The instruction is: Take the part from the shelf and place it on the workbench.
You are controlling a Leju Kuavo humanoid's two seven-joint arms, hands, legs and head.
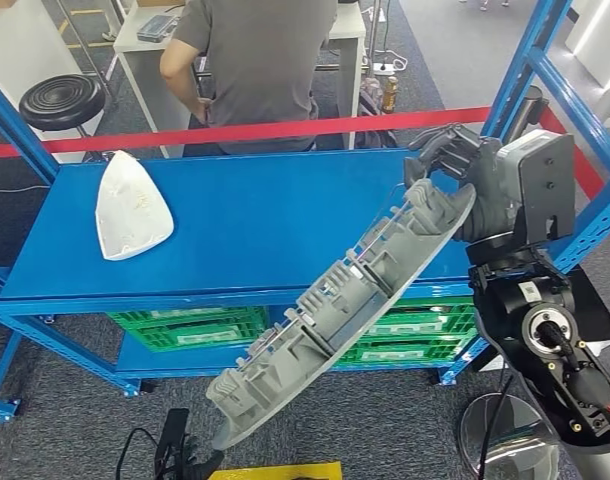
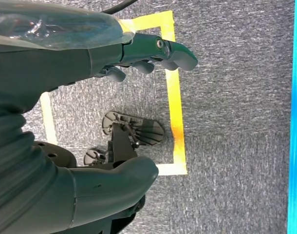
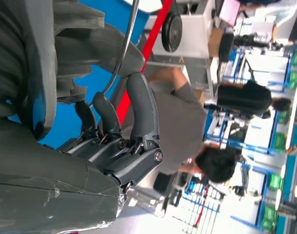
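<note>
Right hand [image 1: 468,175] grasps a long grey ribbed plastic part [image 1: 340,310].
It slants from right of centre to the lower middle, before the blue shelf [image 1: 249,230]; left hand [image 2: 102,97] released, fingers apart.

No text, brand, number or sign can be read in these views. The green crates [image 1: 189,326] under the blue shelf [image 1: 234,225] carry pale label strips, but their print is too small to make out. A small white sticker [image 1: 530,291] sits on the right arm below the wrist, and its marks are too fine to read. Yellow tape [image 2: 175,97] on the floor bears no lettering.
</note>
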